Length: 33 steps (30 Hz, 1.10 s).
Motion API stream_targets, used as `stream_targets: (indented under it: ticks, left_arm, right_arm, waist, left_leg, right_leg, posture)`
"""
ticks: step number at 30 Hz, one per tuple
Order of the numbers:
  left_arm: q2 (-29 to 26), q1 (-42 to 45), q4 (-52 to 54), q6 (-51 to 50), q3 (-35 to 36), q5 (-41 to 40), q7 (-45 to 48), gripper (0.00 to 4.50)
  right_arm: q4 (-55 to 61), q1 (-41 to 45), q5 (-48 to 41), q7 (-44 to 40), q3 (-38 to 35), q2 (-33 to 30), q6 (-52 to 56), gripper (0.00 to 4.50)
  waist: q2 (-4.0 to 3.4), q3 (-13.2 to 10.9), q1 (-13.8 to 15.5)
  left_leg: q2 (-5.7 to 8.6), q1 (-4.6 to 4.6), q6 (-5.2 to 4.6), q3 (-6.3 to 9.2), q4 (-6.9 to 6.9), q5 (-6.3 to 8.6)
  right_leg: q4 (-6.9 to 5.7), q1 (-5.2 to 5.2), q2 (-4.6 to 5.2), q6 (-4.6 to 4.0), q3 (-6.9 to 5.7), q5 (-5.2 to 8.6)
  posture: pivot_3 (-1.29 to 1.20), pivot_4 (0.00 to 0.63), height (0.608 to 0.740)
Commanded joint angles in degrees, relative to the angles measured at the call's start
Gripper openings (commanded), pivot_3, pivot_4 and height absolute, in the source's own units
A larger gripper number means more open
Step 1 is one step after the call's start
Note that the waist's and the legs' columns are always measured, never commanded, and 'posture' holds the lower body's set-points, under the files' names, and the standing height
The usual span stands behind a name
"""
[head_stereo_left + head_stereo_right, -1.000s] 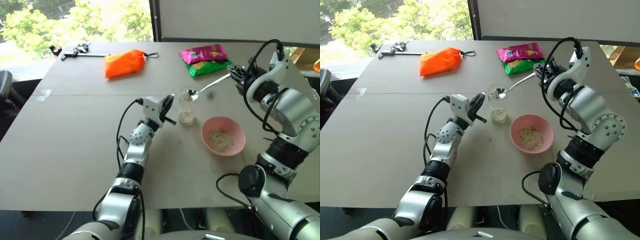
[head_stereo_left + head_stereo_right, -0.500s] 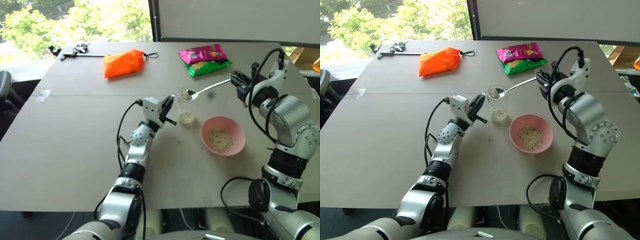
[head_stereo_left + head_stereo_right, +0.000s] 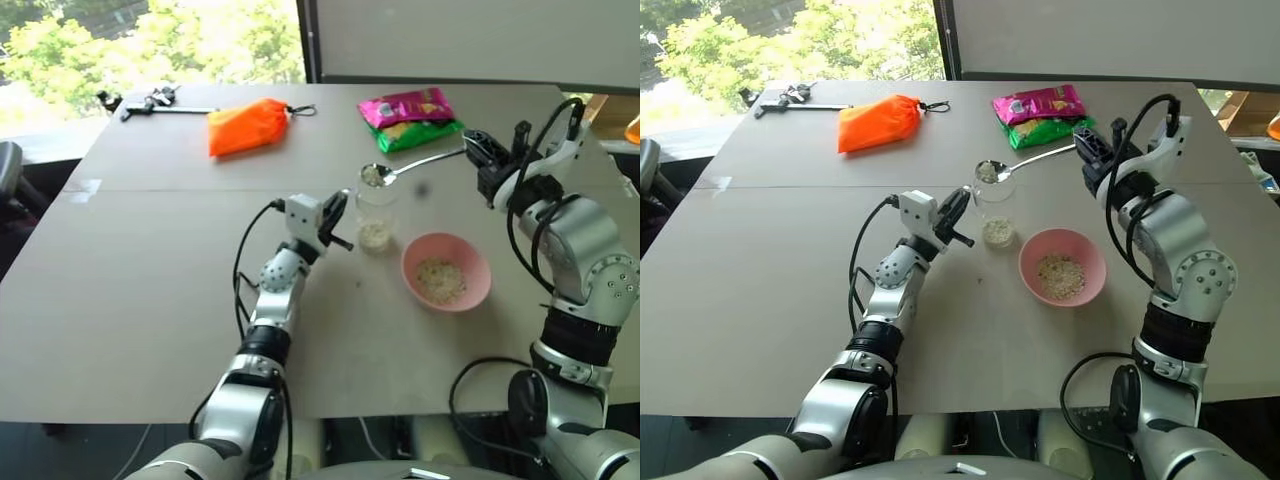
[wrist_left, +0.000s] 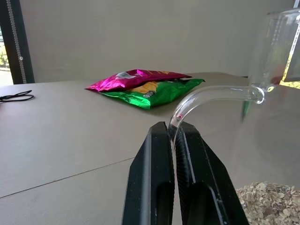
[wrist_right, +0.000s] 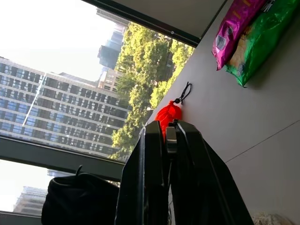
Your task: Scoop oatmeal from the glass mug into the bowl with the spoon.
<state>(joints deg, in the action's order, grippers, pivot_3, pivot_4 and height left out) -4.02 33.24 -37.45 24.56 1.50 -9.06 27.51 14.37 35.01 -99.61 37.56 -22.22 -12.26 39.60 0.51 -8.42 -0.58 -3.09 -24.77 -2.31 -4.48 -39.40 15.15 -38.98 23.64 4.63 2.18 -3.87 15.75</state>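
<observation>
**Desk:** Where did things stand at that instant?

**Me:** My right gripper [image 3: 1087,148] was clamped shut on the handle of the spoon [image 3: 1025,161], which I held roughly level above the table [image 3: 770,280]. The spoon's head sat right over the rim of the glass mug [image 3: 994,212], carrying a small load of oatmeal [image 3: 371,175].

**Desk:** And your other arm?

**Me:** My left gripper [image 4: 174,137] was pinched shut on the mug's clear curved handle, steadying it upright. The mug stood just beside the bowl [image 3: 1091,270], on its left.

**Desk:** How much had been moved?

**Me:** A pale heap already lay in the pink bowl, so I judged at least one scoop delivered. A thin layer remained at the bottom of the mug. The loaded spoon had not yet reached the bowl.

**Desk:** What was left?

**Me:** By my reckoning, carrying that spoonful across to the bowl, tipping it out, then letting go of the spoon and the mug.

**Desk:** Anything else on the table?

**Me:** An orange pouch [image 3: 877,122] and snack packets [image 3: 1042,115] at the far side, well apart from the work.
</observation>
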Motion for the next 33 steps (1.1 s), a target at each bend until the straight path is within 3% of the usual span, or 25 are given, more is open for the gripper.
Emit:
stream_targets:
  ticks: [1, 6, 14, 19, 25, 29, 33]
  left_arm:
    - [0.45, 0.82, -0.37, 1.37, 0.06, -0.22, 0.55, 0.03]
    - [0.47, 1.04, -0.83, 1.43, 0.14, -0.26, 1.09, 0.03]
    - [0.29, 1.99, -2.74, 1.67, 0.29, -0.2, 2.07, 0.03]
    - [0.45, 2.72, -3.86, 2.06, 0.36, -0.11, 2.31, 0.03]
    - [0.7, 2.5, -4.26, 2.38, 0.25, 0.05, 2.54, 0.03]
    - [0.65, 2.45, -4.35, 2.4, 0.2, 0.06, 2.66, 0.03]
    - [0.57, 2.77, -4.79, 2.48, 0.24, 0.14, 2.66, 0.03]
  right_arm:
    - [4.52, -0.55, -5.38, 0.05, -0.34, -2.44, -1.64, 0.0]
    - [8.41, -3.99, -12.61, 1.45, -2.14, -8.32, -2.71, 0.0]
    - [13.68, -11.66, -13.39, -1.3, -6.18, -13.25, -0.97, 0.0]
    - [13.89, -21.14, -13.39, -7.26, -10.33, -17.16, 2.2, 0.0]
    - [11.07, -32.18, -13.39, -13.87, -12.64, -26.71, 6.28, 0.0]
    - [10.21, -32.46, -13.28, -15.79, -11.54, -31.33, 5.97, 0.0]
    - [11.64, -29.14, -7.25, -17.79, -7.47, -37.03, 7.03, 0.0]
  waist:
    - [0.0, 0.0, 0.02]
    - [0.01, 0.0, 0.29]
    - [0.01, 0.0, 0.54]
    - [0.02, 0.0, 1.47]
    - [0.03, -0.02, 1.31]
    - [0.04, -0.02, 1.32]
    - [0.05, -0.03, 1.35]
  left_leg:
    - [0.0, 0.0, 0.0, 0.0, 0.0, 0.0]
    - [0.01, -0.02, 0.0, 0.0, 0.0, 0.0]
    - [0.01, 0.02, -0.19, 0.0, 0.0, 0.11]
    - [0.01, 0.01, -0.19, -0.01, 0.0, 0.11]
    - [0.05, 0.03, -0.23, -0.03, -0.01, 0.13]
    - [0.03, 0.09, -0.26, -0.01, -0.02, 0.15]
    - [0.04, 0.07, -0.26, -0.05, -0.04, 0.15]
  right_leg:
    - [0.0, 0.0, 0.0, 0.0, 0.0, 0.0]
    - [0.03, 0.0, 0.01, 0.0, 0.0, 0.0]
    - [0.01, -0.01, 0.0, 0.01, 0.01, 0.0]
    - [0.04, -0.02, -0.02, 0.01, 0.01, 0.0]
    - [0.09, -0.06, 0.01, 0.04, 0.04, -0.02]
    - [0.05, -0.06, -0.13, 0.03, 0.09, -0.02]
    - [0.07, -0.06, -0.12, 0.04, 0.13, -0.02]
  posture:
    - [0.0, 0.15, 0.696]
    - [0.0, 0.15, 0.696]
    - [0.0, 0.15, 0.696]
    - [0.0, 0.15, 0.696]
    - [0.0, 0.15, 0.696]
    - [0.0, 0.15, 0.696]
    - [0.0, 0.15, 0.696]
